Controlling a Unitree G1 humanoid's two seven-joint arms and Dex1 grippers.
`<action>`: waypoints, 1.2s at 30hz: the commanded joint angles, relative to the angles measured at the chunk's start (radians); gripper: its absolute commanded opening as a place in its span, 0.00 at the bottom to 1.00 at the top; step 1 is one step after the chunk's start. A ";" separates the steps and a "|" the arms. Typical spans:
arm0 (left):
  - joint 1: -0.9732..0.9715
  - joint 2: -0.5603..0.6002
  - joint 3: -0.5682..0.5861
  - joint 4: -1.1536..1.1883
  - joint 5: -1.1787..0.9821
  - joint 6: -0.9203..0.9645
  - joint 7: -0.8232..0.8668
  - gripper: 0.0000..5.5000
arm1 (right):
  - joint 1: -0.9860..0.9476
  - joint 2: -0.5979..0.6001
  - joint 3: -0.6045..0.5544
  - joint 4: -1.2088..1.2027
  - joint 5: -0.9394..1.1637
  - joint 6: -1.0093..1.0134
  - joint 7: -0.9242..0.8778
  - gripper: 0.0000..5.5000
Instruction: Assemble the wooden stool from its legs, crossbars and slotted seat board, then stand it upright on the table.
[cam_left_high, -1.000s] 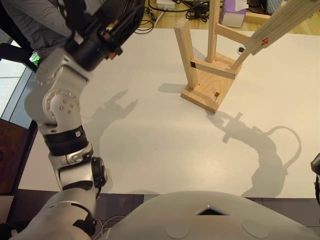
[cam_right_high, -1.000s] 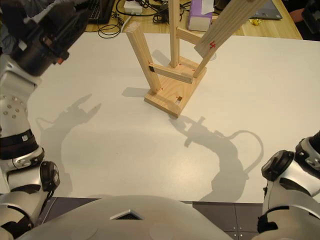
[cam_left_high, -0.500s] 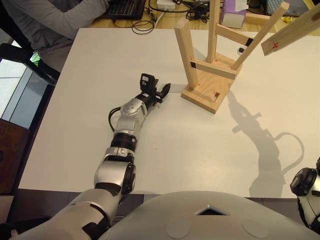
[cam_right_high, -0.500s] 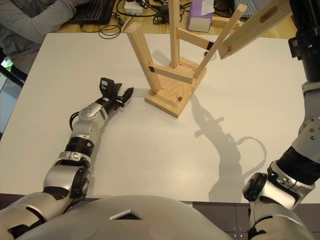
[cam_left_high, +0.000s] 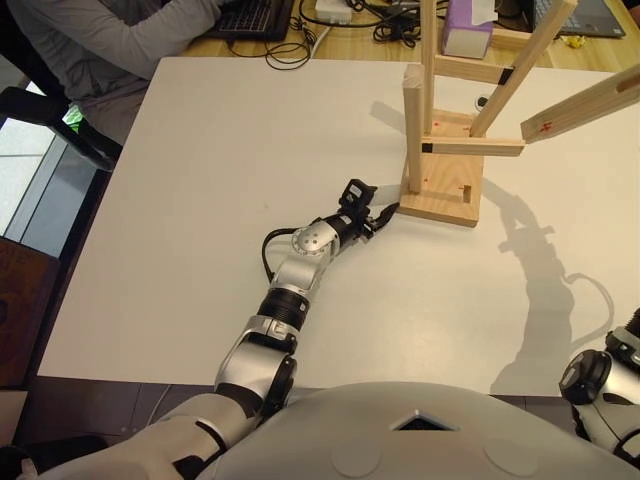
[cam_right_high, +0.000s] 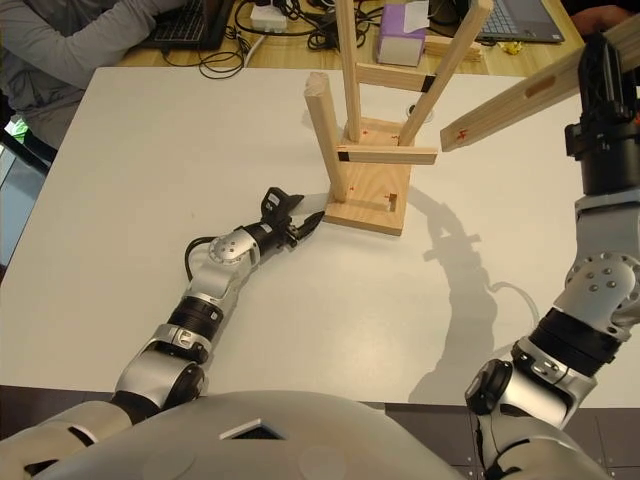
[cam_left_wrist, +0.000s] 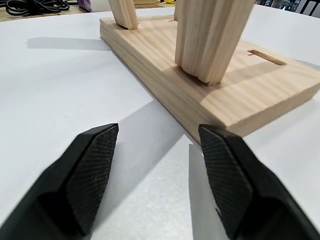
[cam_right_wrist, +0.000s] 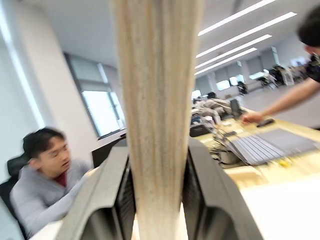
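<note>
Left claw (cam_left_high: 385, 215): low on white desk (cam_left_high: 200, 200), arm stretched forward, tips just beside near edge of seat board (cam_left_high: 440, 205); contact not clear. Jaws part open, nothing between. Fingers (cam_left_wrist: 95, 155) black, wedge-shaped, with cross-hatched grip texture on inner faces.

Right claw (cam_right_high: 598, 75): raised high at right, clamped on loose leg (cam_left_high: 580, 103). Long square-section bar of pale wood, slanted, lower end aimed toward stool, small red mark near that end. From right wrist, straight grain along the bar, grey fingers flat against both sides.

Stool upside down at far middle of desk. Seat board flat on desk, thick rectangular slab of light pine, clear grain, sharp edges, small rectangular slot (cam_left_high: 462, 188) cut near one corner. Three legs up from board: near leg (cam_left_high: 413, 130) upright at corner closest to left claw, second leg (cam_left_high: 428, 50) upright behind it, third leg (cam_left_high: 520, 60) tilted out to the right. Lower crossbar (cam_left_high: 470, 147) thin and flat, level, from near leg toward loose leg, dark spot at joint. Upper crossbar (cam_left_high: 470, 70) between the rear legs. Loose leg apart from board, above and to its right.

Behind desk: purple box (cam_left_high: 468, 25), tangle of black cables (cam_left_high: 290, 45).
</note>
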 joint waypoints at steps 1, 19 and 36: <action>0.048 -0.029 -0.038 -0.064 0.016 0.080 0.017 0.54 | -0.001 0.035 -0.040 0.086 0.028 -0.021 -0.033 0.18; 0.060 -0.108 -0.123 -0.179 0.013 0.160 0.092 0.54 | 0.082 0.076 0.061 0.137 0.017 0.001 0.026 0.18; 0.047 -0.091 -0.096 -0.197 -0.009 0.154 0.159 0.54 | 0.105 0.027 0.164 0.138 -0.147 -0.084 0.115 0.18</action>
